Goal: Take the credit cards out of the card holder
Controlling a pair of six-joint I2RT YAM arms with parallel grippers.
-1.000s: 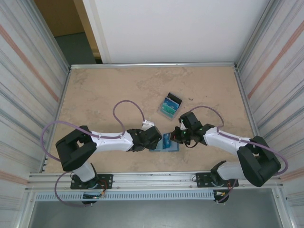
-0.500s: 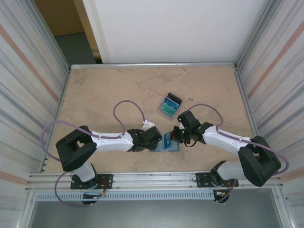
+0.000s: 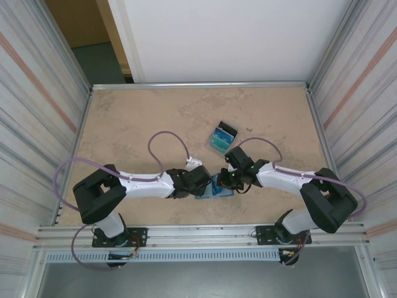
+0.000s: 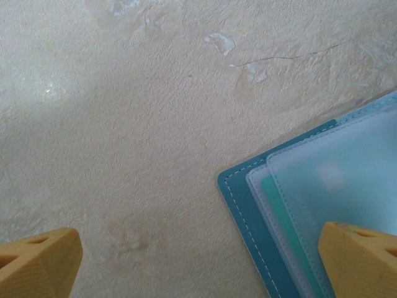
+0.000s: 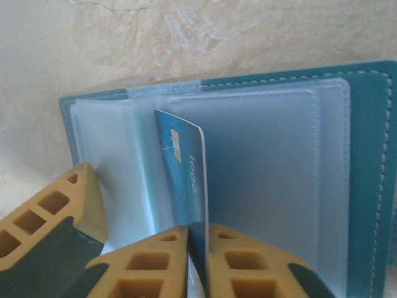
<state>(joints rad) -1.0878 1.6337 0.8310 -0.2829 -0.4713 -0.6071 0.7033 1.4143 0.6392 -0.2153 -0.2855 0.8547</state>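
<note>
The card holder (image 3: 221, 187) lies open on the table between the two arms, a teal-blue cover (image 5: 367, 155) with clear sleeves (image 5: 273, 180). My right gripper (image 5: 197, 261) is shut on a light blue credit card (image 5: 186, 174) that stands on edge, partly out of a sleeve. My left gripper (image 4: 198, 261) is open; one of its fingers (image 4: 363, 257) rests over the holder's corner (image 4: 248, 205), the other (image 4: 37, 261) over bare table. That left finger (image 5: 59, 217) also appears beside the sleeves in the right wrist view. A green card edge (image 4: 282, 217) shows inside a sleeve.
A small stack of teal, blue and black cards (image 3: 221, 139) lies behind the holder, toward the table's middle. A purple cable (image 3: 167, 146) loops over the table left of it. Metal rails edge the table, with ribbed walls on both sides.
My right arm has shifted a little to the left over the holder, still pinching the blue card. The left arm has stayed where it was.
</note>
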